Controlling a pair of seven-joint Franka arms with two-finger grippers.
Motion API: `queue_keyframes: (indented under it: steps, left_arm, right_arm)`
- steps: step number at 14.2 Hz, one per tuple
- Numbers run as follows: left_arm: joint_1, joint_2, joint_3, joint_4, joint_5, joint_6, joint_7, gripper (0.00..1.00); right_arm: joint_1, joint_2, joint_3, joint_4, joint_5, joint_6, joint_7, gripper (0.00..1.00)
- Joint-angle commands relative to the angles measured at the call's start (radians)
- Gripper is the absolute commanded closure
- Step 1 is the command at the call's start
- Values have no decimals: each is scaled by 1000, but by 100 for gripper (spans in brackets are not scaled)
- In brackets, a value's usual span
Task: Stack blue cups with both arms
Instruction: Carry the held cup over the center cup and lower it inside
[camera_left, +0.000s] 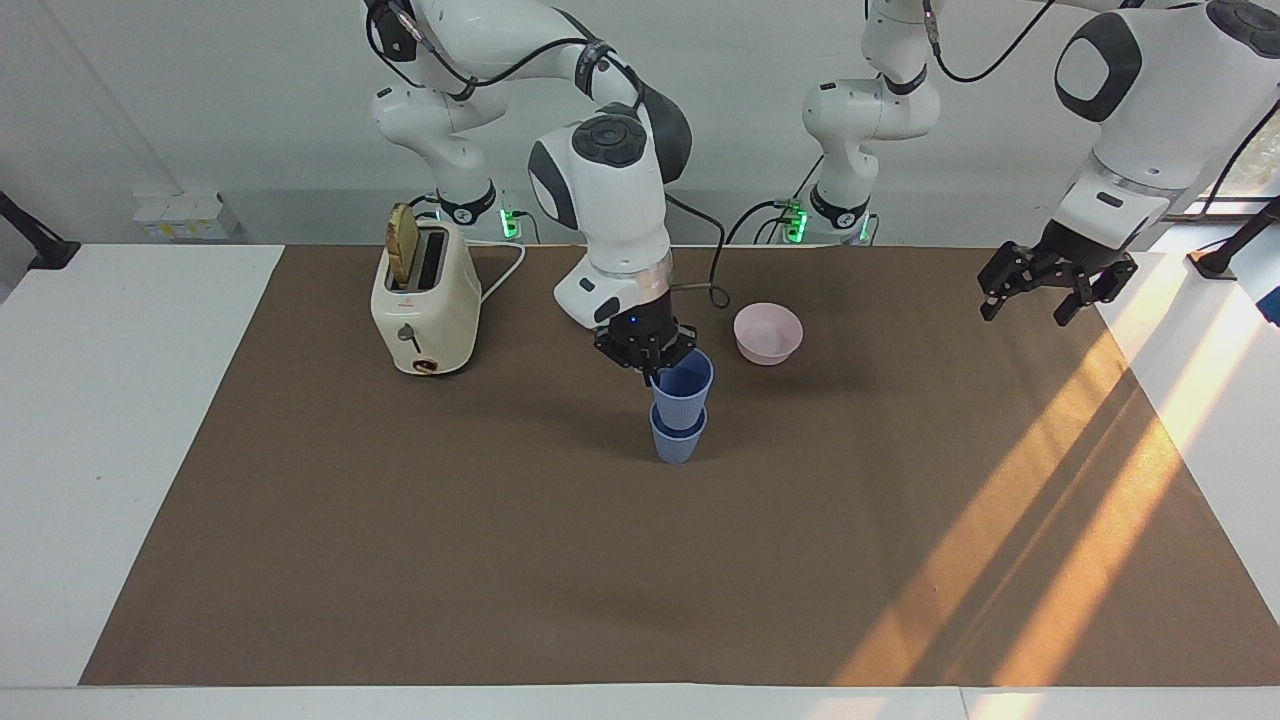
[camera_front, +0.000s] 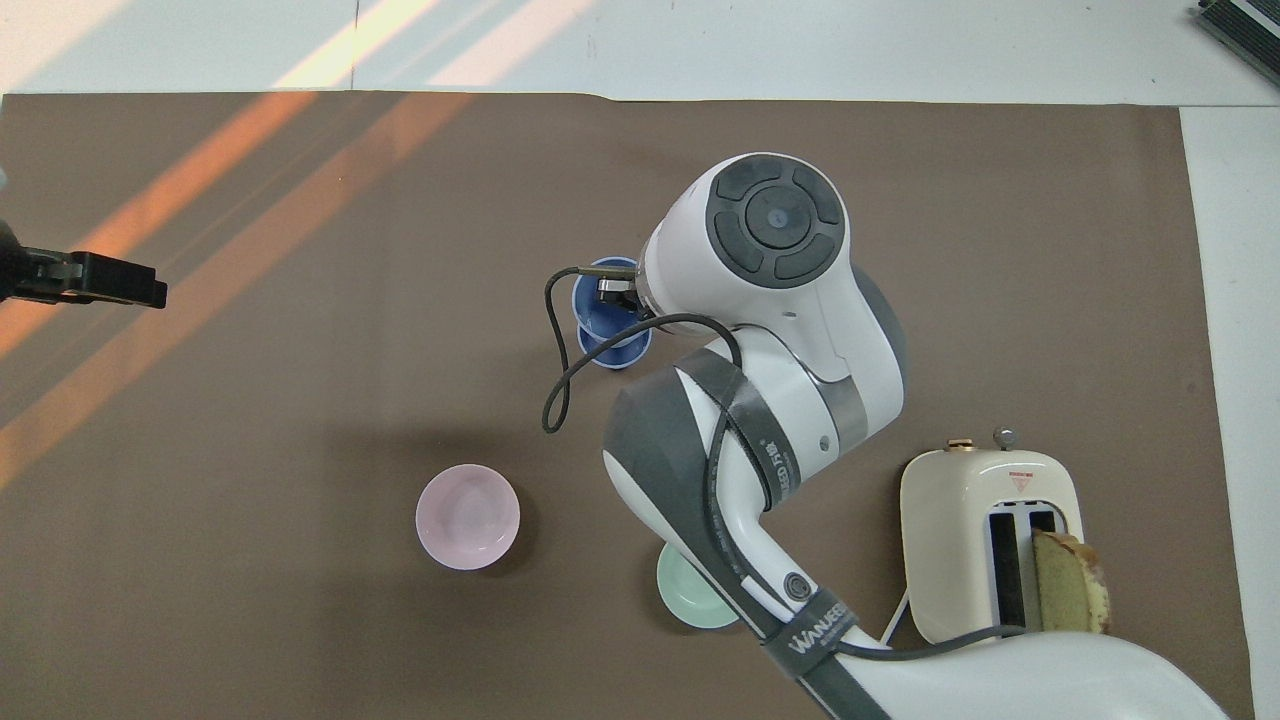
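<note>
Toaster (camera_left: 425, 300), bread slice (camera_left: 403, 245) upright in slot; label on its top too small for me to read. Right tool (camera_left: 655, 366) clamped on rim of upper blue cup (camera_left: 683, 385), which sits partly inside lower blue cup (camera_left: 678, 440) mid-bench; right arm hides mint bowl (camera_front: 690, 598) partly overhead. I read "WANUEE" on arm strap. Pink bowl (camera_left: 768, 333) beside cups. Left tool (camera_left: 1035, 298) open, waiting over mat's edge at its own end, cut off in overhead view.
</note>
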Motion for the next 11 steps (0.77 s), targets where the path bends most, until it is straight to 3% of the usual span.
queue_keyframes:
  steps: [1,7,8,9,11]
  left_arm:
    - [11,1,-9,14,10,-19,-5,0]
    - [11,-2,-12,9,10,-19,-5,0]
    - [11,-2,-12,9,10,-19,-3,0]
    - [11,-2,-12,9,12,-19,-3,0]
    - [11,-2,-12,9,12,-19,-3,0]
  right_arm:
    - [-4,-3,3,-26,9,10,8,100]
    - [-5,-2,3,-50,8,33,2,100]
    - [-7,0,3,-50,21,47,3,37]
    - [-10,-2,5,-56,15,61,3,0]
    - [-13,-2,3,-53,18,64,5,0]
